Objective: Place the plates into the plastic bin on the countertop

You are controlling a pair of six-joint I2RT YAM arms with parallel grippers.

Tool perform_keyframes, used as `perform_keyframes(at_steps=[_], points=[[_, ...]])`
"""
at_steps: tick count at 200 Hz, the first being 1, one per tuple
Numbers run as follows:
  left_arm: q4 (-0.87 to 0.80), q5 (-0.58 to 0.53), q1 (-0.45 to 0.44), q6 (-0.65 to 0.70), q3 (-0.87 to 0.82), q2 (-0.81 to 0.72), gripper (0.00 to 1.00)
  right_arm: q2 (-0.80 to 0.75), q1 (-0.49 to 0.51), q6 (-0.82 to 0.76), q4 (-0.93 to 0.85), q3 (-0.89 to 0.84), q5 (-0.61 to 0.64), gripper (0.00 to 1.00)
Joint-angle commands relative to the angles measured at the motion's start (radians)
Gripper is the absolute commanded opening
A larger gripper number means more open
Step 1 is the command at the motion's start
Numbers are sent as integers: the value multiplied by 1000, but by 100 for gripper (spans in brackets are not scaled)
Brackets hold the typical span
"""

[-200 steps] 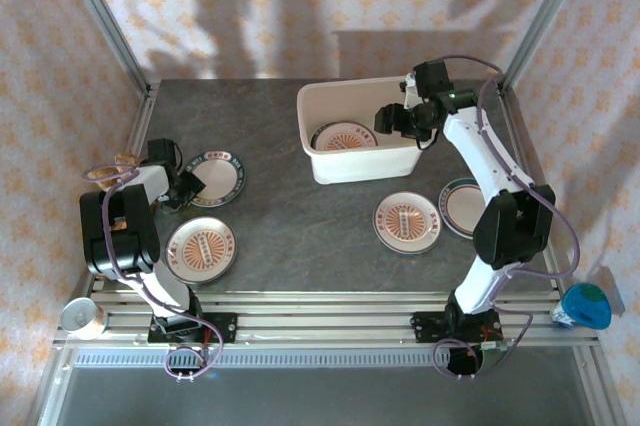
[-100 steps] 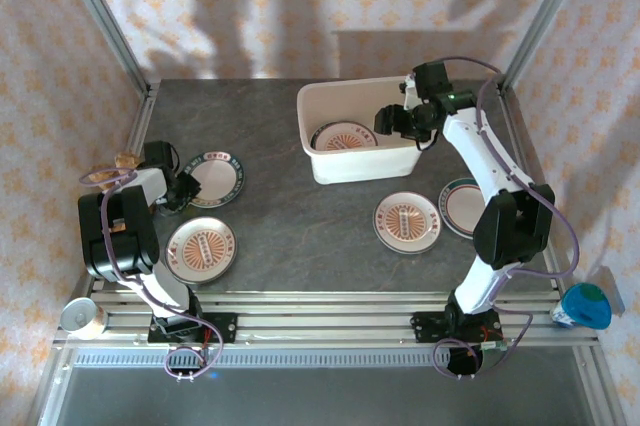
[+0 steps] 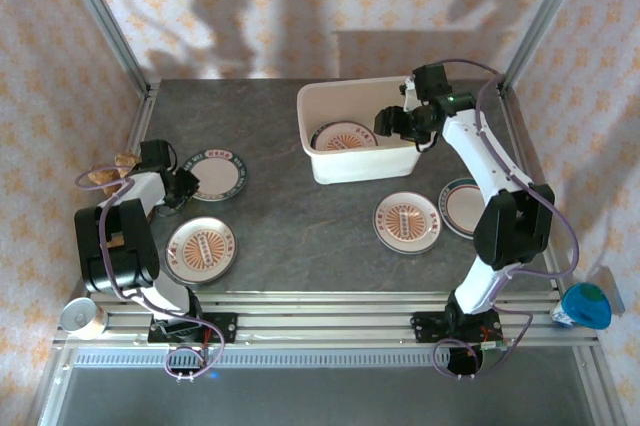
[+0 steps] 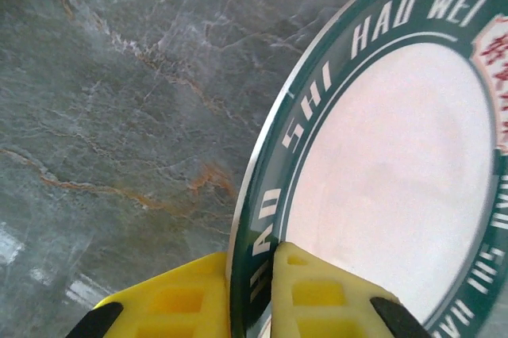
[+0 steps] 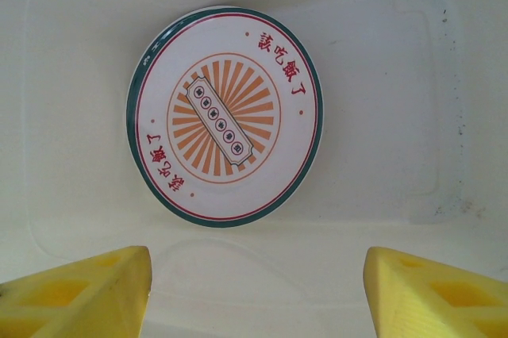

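At the left side of the countertop (image 3: 290, 226), the left gripper (image 3: 184, 189) is pinching the near rim of a teal-rimmed plate (image 3: 215, 176). The wrist view confirms it: the yellow fingers (image 4: 317, 286) are pressed together on the "HAO SHI" lettered edge of the plate (image 4: 397, 163), with grey stone (image 4: 119, 76) beside it.

Over on the right, the right gripper (image 3: 386, 124) hovers above the plastic bin (image 3: 352, 85), spread wide and holding nothing (image 5: 254, 290). Below it a sunburst plate (image 5: 225, 116) lies flat on the bin's white floor (image 5: 397, 76), toward the tub's left end (image 3: 344, 136).

Out on the stone, an orange-centred plate (image 3: 200, 249) sits near the left arm's base, a second one (image 3: 407, 221) lies in front of the bin, and a teal-ringed dish (image 3: 460, 204) sits just right of it.
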Motion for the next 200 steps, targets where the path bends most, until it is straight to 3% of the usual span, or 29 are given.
perform_keyframes(at_steps=[1,49,200], points=[[-65,-18,-2,15,-12,-51,7,-49,3,8,23,-8,24,71],[-76,27,-2,1,13,-104,0,-60,3,11,31,-5,13,71],[-66,185,-46,-61,179,-268,0,-103,3,83,98,-48,-73,70]])
